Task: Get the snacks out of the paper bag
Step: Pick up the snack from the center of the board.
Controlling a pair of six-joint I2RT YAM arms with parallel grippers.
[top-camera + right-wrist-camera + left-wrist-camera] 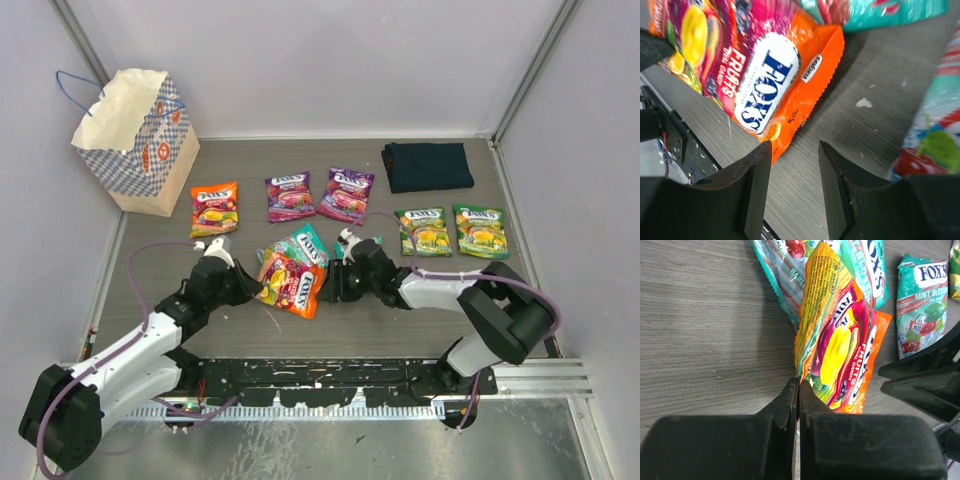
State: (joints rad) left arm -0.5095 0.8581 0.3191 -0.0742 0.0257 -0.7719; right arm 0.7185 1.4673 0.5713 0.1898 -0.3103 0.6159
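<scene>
The cream paper bag (135, 140) with its checkered band stands at the back left. The snacks lie on the table: an orange packet (215, 208), two purple ones (290, 196) (346, 193), two green ones (424, 230) (480, 230) and a teal one (305, 245). In the middle lies an orange-red packet (292, 283) (840, 340) (765, 85), its left side buckled upward. My left gripper (255, 285) (799, 385) is shut on that packet's left edge. My right gripper (335, 283) (792, 150) is open at the packet's right corner, with bare table between its fingers. It partly covers another teal packet (368, 243) (920, 305).
A dark navy folded cloth (427, 166) lies at the back right. Grey walls close in the table on the left, back and right. The black rail (330, 380) with the arm bases runs along the near edge.
</scene>
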